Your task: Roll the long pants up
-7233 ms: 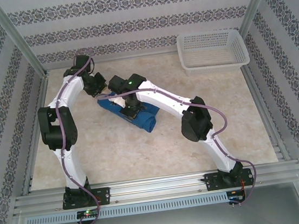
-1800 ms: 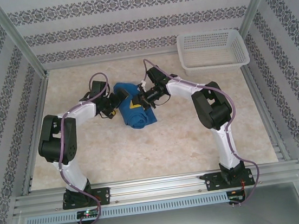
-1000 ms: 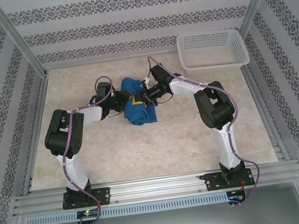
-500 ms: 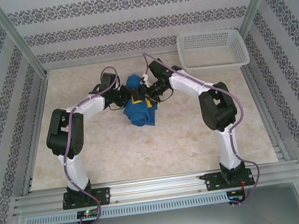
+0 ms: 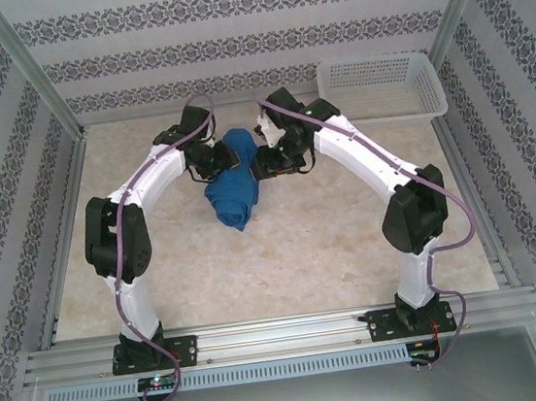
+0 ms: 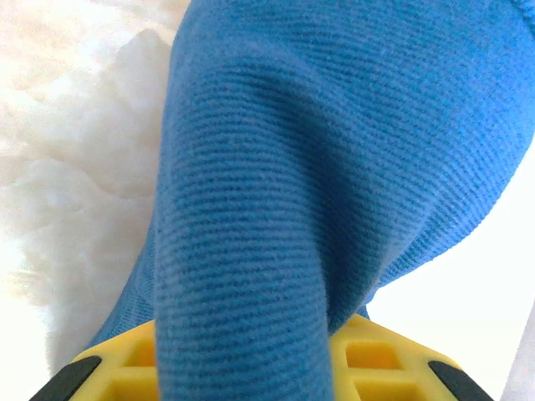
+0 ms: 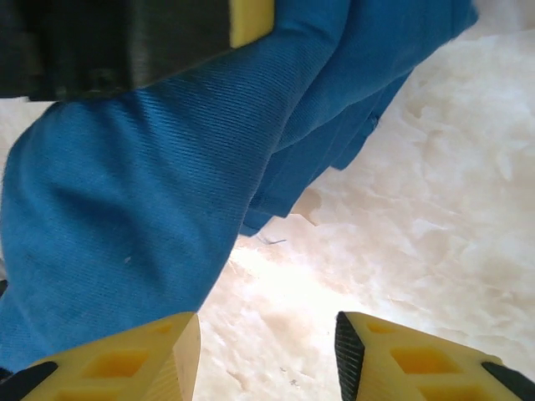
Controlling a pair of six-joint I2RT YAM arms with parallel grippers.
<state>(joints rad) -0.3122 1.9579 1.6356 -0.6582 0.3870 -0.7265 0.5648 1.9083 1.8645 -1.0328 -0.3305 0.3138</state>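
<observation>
Pants (image 5: 233,190) — soft, limp, light — hung left of the basket (image 5: 387,115), pinched in our left gripper (image 5: 214,160); right gripper (image 7: 267,338) gaped empty. We judged the thick roll the best hold.

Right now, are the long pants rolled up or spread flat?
Bundled up: the long pants form one compact blue lump, no legs spread.

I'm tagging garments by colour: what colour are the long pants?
Plain royal blue, unpatterned; the long pants show best in the left wrist view.
</observation>
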